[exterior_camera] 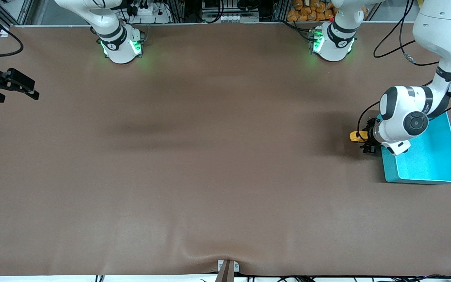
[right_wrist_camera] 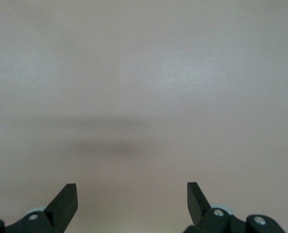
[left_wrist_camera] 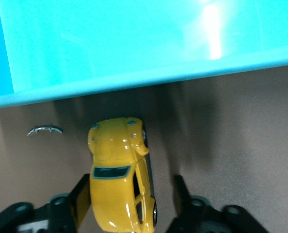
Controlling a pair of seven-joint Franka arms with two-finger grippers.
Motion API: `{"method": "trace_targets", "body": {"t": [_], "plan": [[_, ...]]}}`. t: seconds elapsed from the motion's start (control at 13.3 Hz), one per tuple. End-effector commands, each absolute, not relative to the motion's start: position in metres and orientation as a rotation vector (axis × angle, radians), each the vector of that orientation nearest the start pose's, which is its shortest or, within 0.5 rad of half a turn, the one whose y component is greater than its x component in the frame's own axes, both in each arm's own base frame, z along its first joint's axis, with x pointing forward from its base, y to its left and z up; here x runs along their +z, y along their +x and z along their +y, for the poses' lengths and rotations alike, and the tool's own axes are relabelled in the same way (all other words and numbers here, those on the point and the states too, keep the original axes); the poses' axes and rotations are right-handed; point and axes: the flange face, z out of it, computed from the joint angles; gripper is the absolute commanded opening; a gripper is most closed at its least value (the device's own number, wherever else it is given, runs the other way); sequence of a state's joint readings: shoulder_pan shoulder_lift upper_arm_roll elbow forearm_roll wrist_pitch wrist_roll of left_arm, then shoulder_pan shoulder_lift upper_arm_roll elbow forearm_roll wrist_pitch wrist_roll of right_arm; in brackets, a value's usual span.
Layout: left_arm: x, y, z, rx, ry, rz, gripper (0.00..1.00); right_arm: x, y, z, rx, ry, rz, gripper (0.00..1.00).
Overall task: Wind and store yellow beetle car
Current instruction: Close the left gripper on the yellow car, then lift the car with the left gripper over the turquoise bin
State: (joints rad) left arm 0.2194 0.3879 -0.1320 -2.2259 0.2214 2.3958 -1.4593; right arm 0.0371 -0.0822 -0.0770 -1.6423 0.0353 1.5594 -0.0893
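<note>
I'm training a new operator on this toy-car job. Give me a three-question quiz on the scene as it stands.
1. True or false: the yellow car already lies inside the teal bin.
2. Which gripper has the car between its fingers? A) left gripper B) right gripper
3. Fill in: the right gripper is open over bare ____.

Key:
1. False; it is beside the bin, on the table.
2. A; its fingers are apart, one touching the car.
3. table
</note>
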Motion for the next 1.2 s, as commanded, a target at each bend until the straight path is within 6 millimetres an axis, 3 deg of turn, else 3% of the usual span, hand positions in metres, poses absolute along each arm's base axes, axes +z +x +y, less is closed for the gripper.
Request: {"method": "trace_targets", "body": {"t": [0.0, 0.15, 0.3, 0.45, 0.6, 0.97, 1.12], "plan": [[0.188, 0.520, 0.045, 0.118, -2.272, -1.871, 0.40, 0.641, 0.524, -0.022, -0.004, -3.114, -0.049, 1.00], [0.191, 0.522, 0.046, 0.109, -2.274, -1.872, 0.17, 0.641, 0.523, -0.023, 0.005, -3.114, -0.044, 1.00], [0.195, 0.523, 0.045, 0.100, -2.277, -1.875, 0.01, 0.642, 0.524, -0.024, 0.000, -3.115, -0.042, 1.00], [0.200, 0.526, 0.043, 0.089, -2.285, -1.868, 0.00, 0.642, 0.524, -0.027, 0.003, -3.116, -0.033, 1.00], [0.219, 0.534, 0.042, 0.063, -2.291, -1.861, 0.00, 0.643, 0.524, -0.029, 0.000, -3.116, -0.030, 1.00], [0.296, 0.574, 0.047, 0.064, -2.335, -1.726, 0.00, 0.642, 0.523, -0.034, 0.002, -3.114, -0.016, 1.00], [0.325, 0.589, 0.057, 0.069, -2.368, -1.682, 0.00, 0.642, 0.523, -0.034, 0.002, -3.114, -0.018, 1.00]]}}
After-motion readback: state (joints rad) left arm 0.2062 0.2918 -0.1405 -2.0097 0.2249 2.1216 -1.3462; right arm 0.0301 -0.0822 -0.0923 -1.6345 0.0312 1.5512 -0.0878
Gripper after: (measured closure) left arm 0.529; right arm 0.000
